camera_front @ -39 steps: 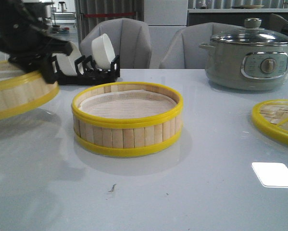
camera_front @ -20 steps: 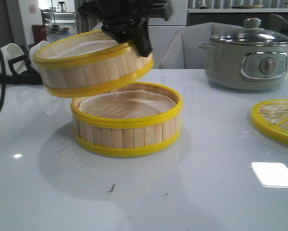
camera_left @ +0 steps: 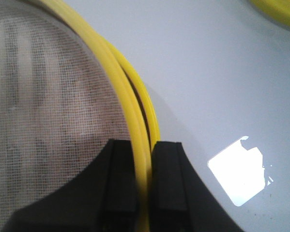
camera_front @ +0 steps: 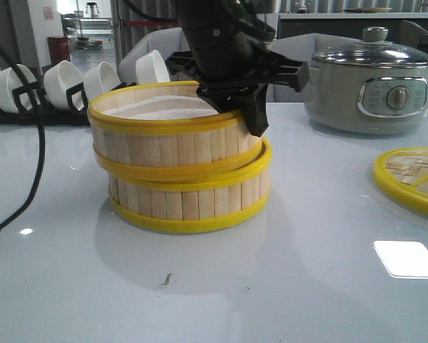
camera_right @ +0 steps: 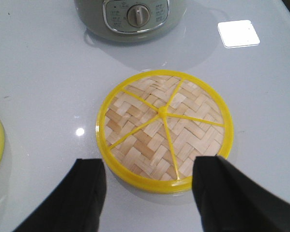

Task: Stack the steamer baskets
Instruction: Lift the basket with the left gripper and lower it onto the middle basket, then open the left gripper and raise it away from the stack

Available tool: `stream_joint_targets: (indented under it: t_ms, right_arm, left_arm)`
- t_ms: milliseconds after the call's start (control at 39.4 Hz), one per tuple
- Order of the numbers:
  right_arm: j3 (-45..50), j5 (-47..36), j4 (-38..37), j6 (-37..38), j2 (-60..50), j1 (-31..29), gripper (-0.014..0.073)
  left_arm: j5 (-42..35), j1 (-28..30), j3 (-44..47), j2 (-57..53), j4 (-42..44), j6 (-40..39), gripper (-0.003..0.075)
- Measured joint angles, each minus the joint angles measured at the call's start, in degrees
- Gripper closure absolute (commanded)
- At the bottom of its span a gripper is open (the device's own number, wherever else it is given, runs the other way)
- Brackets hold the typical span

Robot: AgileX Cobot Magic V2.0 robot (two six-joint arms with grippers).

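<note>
upper basket (camera_front: pixel 163 139) lowered; rim pinched between left jaws

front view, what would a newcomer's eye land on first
The two yellow-rimmed baskets mid-table: the upper basket sits tilted and shifted left on the lower basket, its rim pinched by the left gripper. Next, the woven lid at the right edge, with the grey-green pot behind it.

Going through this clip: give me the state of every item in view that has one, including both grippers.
upper steamer basket: tilted on the lower one, off-centre, not seated
lower steamer basket: upright on table
left gripper: shut on upper basket's rim
right gripper: open, empty, above the lid
woven lid: flat on table
electric pot: glass lid on
</note>
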Motion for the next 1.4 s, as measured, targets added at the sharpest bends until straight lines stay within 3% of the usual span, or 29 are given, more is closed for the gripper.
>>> stream_joint_targets:
  t_ms: [964, 1040, 1269, 1395]
  right_arm:
    - [0.00, 0.11, 0.10, 0.00, 0.00, 0.00, 0.0097]
    - [0.00, 0.11, 0.10, 0.00, 0.00, 0.00, 0.0097]
    - [0.00, 0.32, 0.10, 0.00, 0.00, 0.00, 0.0097]
    - [0.00, 0.45, 0.10, 0.00, 0.00, 0.00, 0.0097]
  left_arm:
    - [-1.21, -1.73, -0.38, 1.18, -0.54, 0.00, 0.0616]
    - [-1.21, -1.73, -0.38, 1.18, -0.54, 0.00, 0.0559]
    - [-1.43, -1.73, -1.12, 1.41, 0.97, 0.10, 0.0241]
    - [-1.55, -1.83, -3.04, 1.70, 4.07, 0.21, 0.0176]
